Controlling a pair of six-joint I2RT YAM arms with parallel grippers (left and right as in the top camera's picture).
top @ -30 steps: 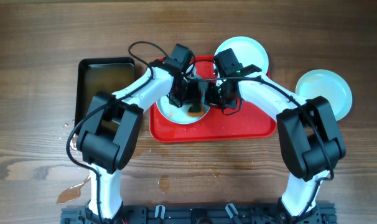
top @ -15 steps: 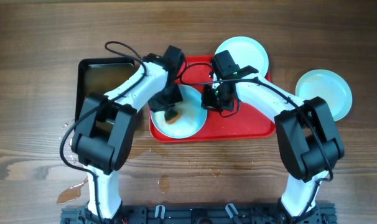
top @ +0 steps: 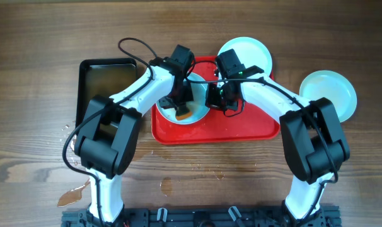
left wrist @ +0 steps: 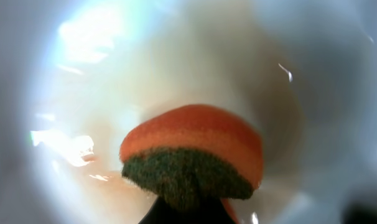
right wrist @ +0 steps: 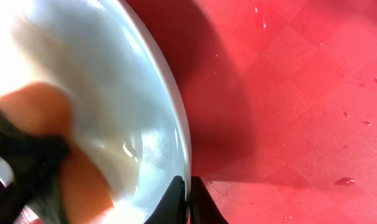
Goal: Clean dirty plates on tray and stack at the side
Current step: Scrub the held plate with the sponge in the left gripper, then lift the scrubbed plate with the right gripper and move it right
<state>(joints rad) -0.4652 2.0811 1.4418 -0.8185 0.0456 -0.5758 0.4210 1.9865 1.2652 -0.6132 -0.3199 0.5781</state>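
A pale-blue plate is held tilted over the left part of the red tray. My right gripper is shut on its right rim. My left gripper is shut on an orange-and-green sponge pressed against the plate's inner face, which has a brownish film. A second plate lies at the tray's back right corner. A third plate lies on the table to the right of the tray.
A black pan with brownish water stands left of the tray. Water puddles lie on the wooden table at the front left. Water drops dot the tray floor.
My left gripper swept the sponge left and forward across the plate, then back toward its middle. My right gripper kept its hold on the rim; the plate's tilt changed.
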